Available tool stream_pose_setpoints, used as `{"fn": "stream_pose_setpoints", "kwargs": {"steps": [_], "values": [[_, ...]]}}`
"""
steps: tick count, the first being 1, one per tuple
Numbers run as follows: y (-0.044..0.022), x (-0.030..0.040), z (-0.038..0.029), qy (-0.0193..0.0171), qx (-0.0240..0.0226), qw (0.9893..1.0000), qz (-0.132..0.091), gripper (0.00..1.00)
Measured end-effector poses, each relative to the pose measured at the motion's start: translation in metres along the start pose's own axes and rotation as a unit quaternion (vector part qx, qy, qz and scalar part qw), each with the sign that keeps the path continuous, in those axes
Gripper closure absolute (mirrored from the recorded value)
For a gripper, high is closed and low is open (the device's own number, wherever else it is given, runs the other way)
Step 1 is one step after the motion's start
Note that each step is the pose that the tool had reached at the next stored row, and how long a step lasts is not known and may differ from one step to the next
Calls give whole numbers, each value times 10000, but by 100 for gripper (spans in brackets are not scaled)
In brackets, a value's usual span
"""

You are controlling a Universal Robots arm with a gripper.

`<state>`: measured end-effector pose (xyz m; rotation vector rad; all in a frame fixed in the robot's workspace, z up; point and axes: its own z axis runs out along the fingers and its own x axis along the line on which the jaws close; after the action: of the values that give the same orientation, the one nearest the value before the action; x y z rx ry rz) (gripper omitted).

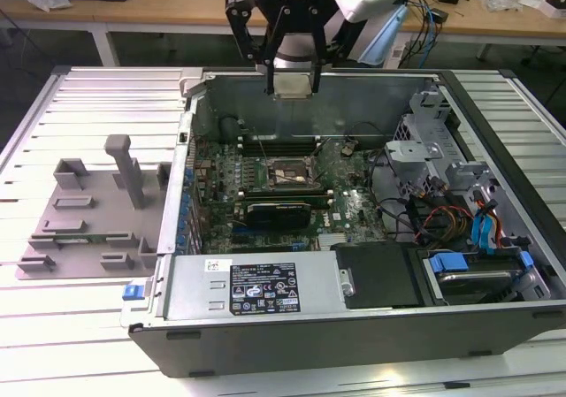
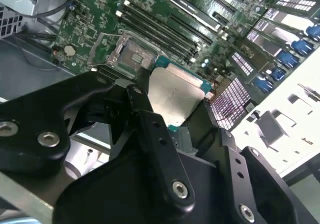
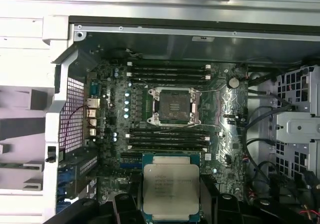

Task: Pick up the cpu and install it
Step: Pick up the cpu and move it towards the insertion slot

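Note:
The cpu [image 1: 294, 84] is a small flat square chip with a pale silvery top and a green rim. My gripper [image 1: 293, 87] is shut on it, one black finger on each side. In the exterior view it hangs in front of the rear wall of the open computer case, higher than the motherboard. The dark socket frame [image 1: 287, 174] with its metal bracket lies open on the green board, below and in front of the chip. In both wrist views the cpu [image 2: 175, 97] [image 3: 171, 189] sits between my fingers [image 2: 142, 107], apart from the socket [image 2: 131, 57] [image 3: 173, 106].
A grey plastic fixture [image 1: 88, 211] lies on the slatted table at the exterior view's left. Inside the case are memory slots [image 3: 167, 69], a black expansion card [image 1: 279, 209], loose cables [image 1: 424, 220] and blue-tabbed drive bays [image 1: 478, 238]. A labelled metal box [image 1: 256, 286] spans the front.

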<state>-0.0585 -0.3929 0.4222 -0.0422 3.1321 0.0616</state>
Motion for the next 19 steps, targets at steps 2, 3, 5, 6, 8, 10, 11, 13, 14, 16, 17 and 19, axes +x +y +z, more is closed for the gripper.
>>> {"fn": "stream_pose_setpoints", "kwargs": {"steps": [2, 3, 5, 6, 8, 10, 11, 13, 14, 16, 17, 19], "values": [[0, -3, 8, -1, -1, 10000, 0, 45], [0, -5, 15, 0, -1, 10000, -1, 45], [-3, -22, 61, 1, 0, 10000, 0, 45], [-4, -33, 82, 0, 0, 10000, 0, 45], [-7, -58, 123, -1, -11, 10000, 0, 45], [-7, -59, 146, 0, -13, 10000, 1, 45], [-7, -59, 153, 0, -13, 10000, 1, 45], [-8, -60, 168, 0, -13, 10000, 0, 45], [-8, -59, 176, 0, -13, 10000, 0, 45], [-9, -60, 197, 0, -13, 10000, 0, 45], [-8, -61, 205, 0, -14, 10000, 0, 45], [-3, -60, 213, 0, -13, 10000, 0, 45]]}}
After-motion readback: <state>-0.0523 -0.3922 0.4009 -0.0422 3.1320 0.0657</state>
